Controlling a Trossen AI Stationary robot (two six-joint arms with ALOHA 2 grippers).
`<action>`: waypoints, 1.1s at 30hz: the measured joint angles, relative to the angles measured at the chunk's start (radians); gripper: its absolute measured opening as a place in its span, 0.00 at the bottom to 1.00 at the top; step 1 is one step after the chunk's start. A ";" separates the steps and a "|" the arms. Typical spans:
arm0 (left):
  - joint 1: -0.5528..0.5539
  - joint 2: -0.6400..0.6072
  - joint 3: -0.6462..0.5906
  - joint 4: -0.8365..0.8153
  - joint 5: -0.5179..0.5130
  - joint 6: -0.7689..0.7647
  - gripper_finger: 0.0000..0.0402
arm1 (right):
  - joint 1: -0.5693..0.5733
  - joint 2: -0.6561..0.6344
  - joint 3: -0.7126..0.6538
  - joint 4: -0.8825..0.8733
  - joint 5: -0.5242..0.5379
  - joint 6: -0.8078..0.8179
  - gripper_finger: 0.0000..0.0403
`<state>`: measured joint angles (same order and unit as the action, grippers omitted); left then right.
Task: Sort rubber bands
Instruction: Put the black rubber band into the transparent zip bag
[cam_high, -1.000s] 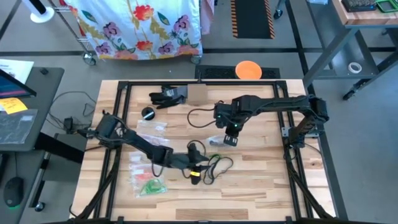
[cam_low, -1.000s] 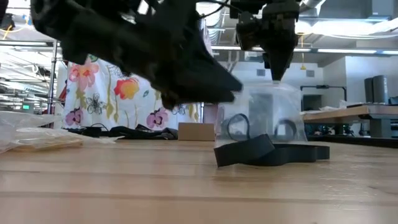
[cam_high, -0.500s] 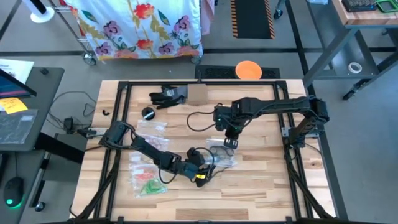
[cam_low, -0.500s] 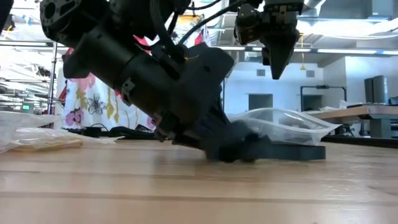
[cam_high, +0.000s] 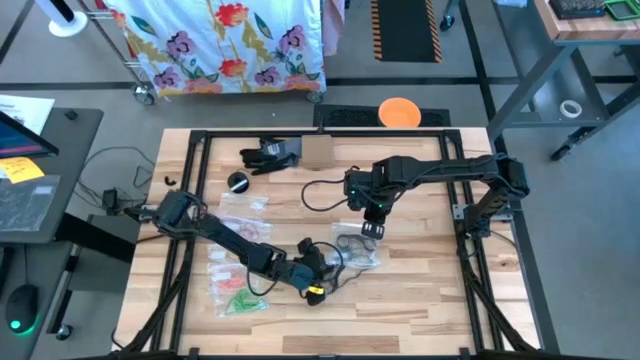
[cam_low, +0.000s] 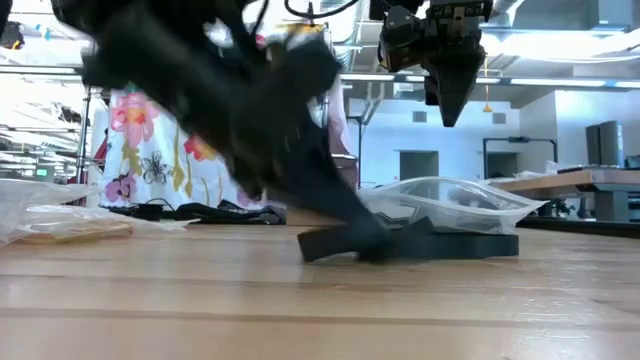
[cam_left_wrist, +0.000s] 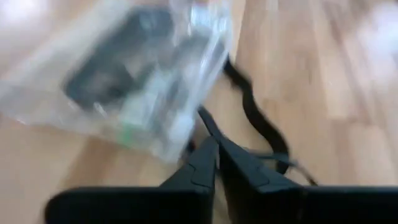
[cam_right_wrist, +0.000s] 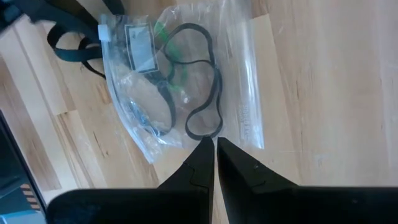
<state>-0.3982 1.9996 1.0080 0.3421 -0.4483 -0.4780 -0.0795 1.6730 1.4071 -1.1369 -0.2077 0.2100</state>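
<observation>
A clear zip bag (cam_high: 358, 250) lies flat on the wooden table, right of centre, with thin black rubber bands (cam_right_wrist: 216, 84) and green bits inside. Beside it lies a flat black band (cam_low: 440, 245), also seen past the bag's corner (cam_right_wrist: 68, 37). My left gripper (cam_high: 322, 272) is down at the table at that band, fingers shut (cam_left_wrist: 214, 142). My right gripper (cam_high: 368, 228) hangs shut above the bag (cam_low: 452, 118), clear of it (cam_right_wrist: 208, 143). My left gripper is shut on the flat black band, a short dark piece (cam_left_wrist: 204, 119) showing just past its fingertips. The fingers slant down from the table's left. The rest of the band (cam_low: 330, 243) lies on the table; blur hides the exact hold.
More clear bags lie on the left half: one with pale contents (cam_high: 245, 202), one with green and red bands (cam_high: 238, 295). A cardboard box (cam_high: 318, 152), a black glove-like heap (cam_high: 268, 153) and a round black thing (cam_high: 238, 181) sit toward the far edge.
The clear bag, which stood upright under my right gripper, has dropped and now lies flat on the table. My left gripper has come down to the table at the black band, whose near end has slid a little along the table.
</observation>
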 joint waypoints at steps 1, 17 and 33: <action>-0.002 -0.024 0.001 -0.014 -0.003 0.014 0.04 | -0.003 0.000 0.000 -0.011 0.000 0.000 0.04; -0.022 -0.139 0.002 -0.233 0.053 -0.010 0.05 | -0.025 0.000 0.000 -0.065 -0.056 0.003 0.04; -0.021 0.022 0.007 -0.117 0.033 -0.111 0.53 | 0.002 0.000 0.003 -0.058 -0.058 0.029 0.04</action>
<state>-0.4195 2.0213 1.0155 0.2255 -0.4153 -0.5890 -0.0773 1.6730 1.4097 -1.1945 -0.2657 0.2386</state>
